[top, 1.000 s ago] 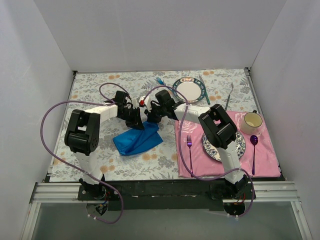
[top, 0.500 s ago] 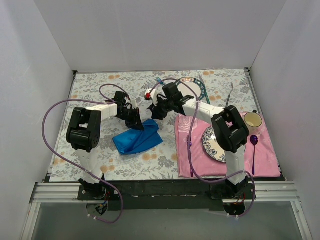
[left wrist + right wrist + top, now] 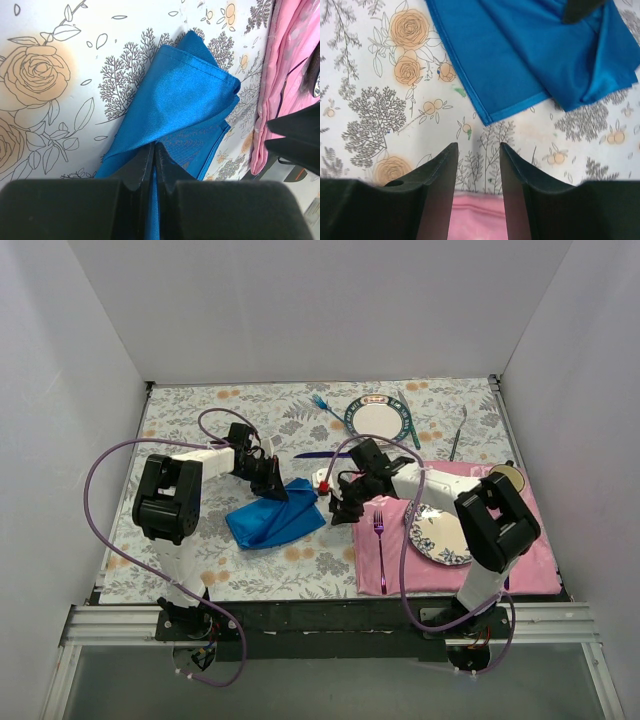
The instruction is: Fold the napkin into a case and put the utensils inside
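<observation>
The blue napkin (image 3: 275, 521) lies crumpled and partly folded on the floral table cover. My left gripper (image 3: 272, 486) is shut on its far edge, and in the left wrist view blue cloth (image 3: 185, 100) runs between the closed fingertips (image 3: 150, 155). My right gripper (image 3: 340, 510) hovers open just right of the napkin, over the placemat's left edge. In the right wrist view nothing is between its fingers (image 3: 442, 170), and the napkin (image 3: 535, 55) lies beyond them. The light-blue fork (image 3: 322, 403) lies at the back and the dark purple knife (image 3: 318, 454) behind the napkin.
The pink placemat (image 3: 530, 550) at the right carries a magenta fork (image 3: 380, 530), a patterned plate (image 3: 445, 535) and a cream cup (image 3: 505, 480). A teal-rimmed plate (image 3: 378, 418), a teal knife (image 3: 409, 422) and a grey utensil (image 3: 457, 435) lie at the back.
My right gripper has left the napkin's far corner, swung toward the near right over the placemat's edge and opened wider. The dark purple knife now shows. The left gripper has stayed put.
</observation>
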